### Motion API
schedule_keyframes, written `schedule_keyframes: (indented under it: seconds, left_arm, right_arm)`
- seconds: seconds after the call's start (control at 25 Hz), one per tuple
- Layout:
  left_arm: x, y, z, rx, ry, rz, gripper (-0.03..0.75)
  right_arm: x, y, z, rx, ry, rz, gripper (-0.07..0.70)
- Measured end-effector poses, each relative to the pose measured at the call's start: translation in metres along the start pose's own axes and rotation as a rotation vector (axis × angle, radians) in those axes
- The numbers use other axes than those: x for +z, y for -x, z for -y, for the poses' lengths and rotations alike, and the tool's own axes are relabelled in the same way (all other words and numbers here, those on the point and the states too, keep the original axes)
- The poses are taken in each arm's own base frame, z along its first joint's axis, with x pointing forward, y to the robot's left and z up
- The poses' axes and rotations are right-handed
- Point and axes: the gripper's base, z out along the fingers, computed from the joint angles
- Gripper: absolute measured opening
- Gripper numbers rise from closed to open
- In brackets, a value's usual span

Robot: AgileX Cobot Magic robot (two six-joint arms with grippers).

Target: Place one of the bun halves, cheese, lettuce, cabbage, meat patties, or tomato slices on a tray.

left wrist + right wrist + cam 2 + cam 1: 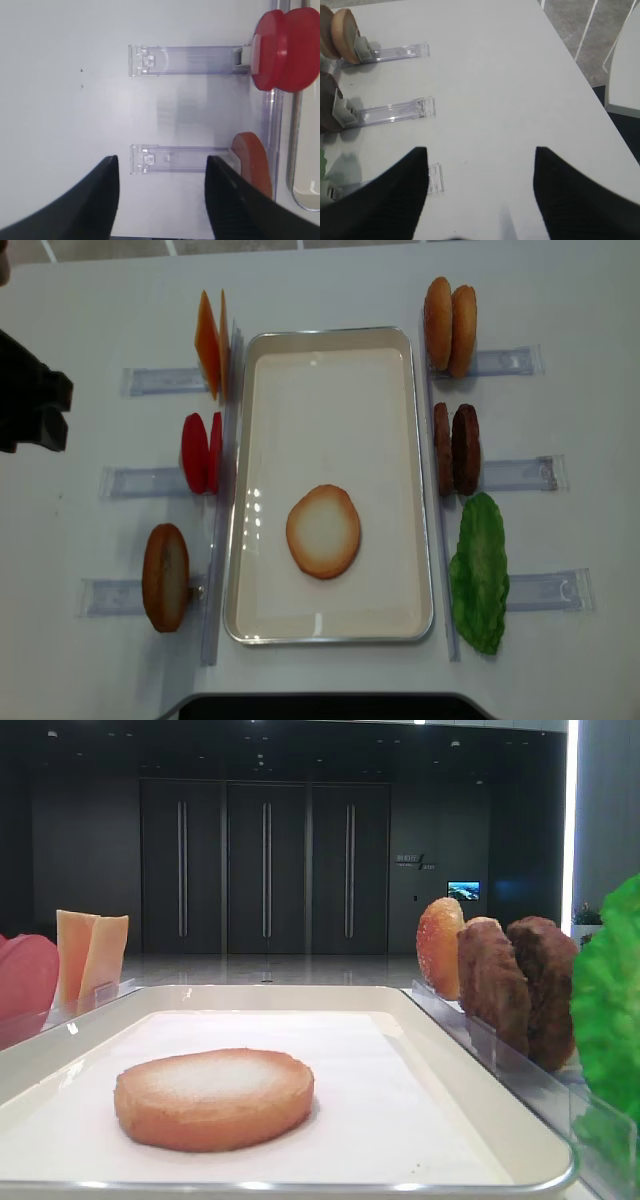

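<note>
One bun half (323, 530) lies flat, pale face up, on the cream tray (330, 625), also seen low and close (213, 1097). Left of the tray stand cheese (210, 345), tomato slices (200, 452) and another bun half (165, 577) in racks. On the right stand two bun halves (450, 325), meat patties (457, 448) and lettuce (480, 570). My left gripper (162, 160) is open and holds nothing, hovering over bare table near the tomato slices (285, 47) and cheese (252, 160). My right gripper (481, 150) is open over bare table, holding nothing.
Clear plastic racks (520, 473) stick out sideways from both long sides of the tray. The left arm (30, 400) sits at the far left table edge. The floor and a white chair edge (625, 65) lie beyond the table's right side.
</note>
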Motion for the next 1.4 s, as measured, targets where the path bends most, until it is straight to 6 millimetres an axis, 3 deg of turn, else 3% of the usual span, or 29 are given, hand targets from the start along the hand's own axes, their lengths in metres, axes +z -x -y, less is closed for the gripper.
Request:
schedule_keyframes:
  seconds: [0.2, 0.36, 0.56, 0.72, 0.92, 1.4]
  left_arm:
    - [-0.015, -0.047, 0.000, -0.021, -0.052, 0.059, 0.412]
    - [-0.029, -0.110, -0.003, -0.025, -0.079, 0.177, 0.412]
    - [-0.042, -0.190, -0.008, -0.043, -0.106, 0.485, 0.410]
    - [-0.039, -0.229, -0.010, -0.062, -0.113, 0.643, 0.410]
    - [-0.029, -0.241, -0.011, -0.059, -0.099, 0.675, 0.410]
    - [-0.011, -0.230, -0.008, -0.030, -0.088, 0.706, 0.408]
  right_arm:
    - [0.000, 0.000, 0.000, 0.000, 0.000, 0.000, 0.434]
    - [0.000, 0.000, 0.000, 0.000, 0.000, 0.000, 0.434]
    - [0.000, 0.000, 0.000, 0.000, 0.000, 0.000, 0.434]
    - [0.000, 0.000, 0.000, 0.000, 0.000, 0.000, 0.434]
    - [0.000, 0.000, 0.000, 0.000, 0.000, 0.000, 0.434]
    - [0.000, 0.000, 0.000, 0.000, 0.000, 0.000, 0.434]
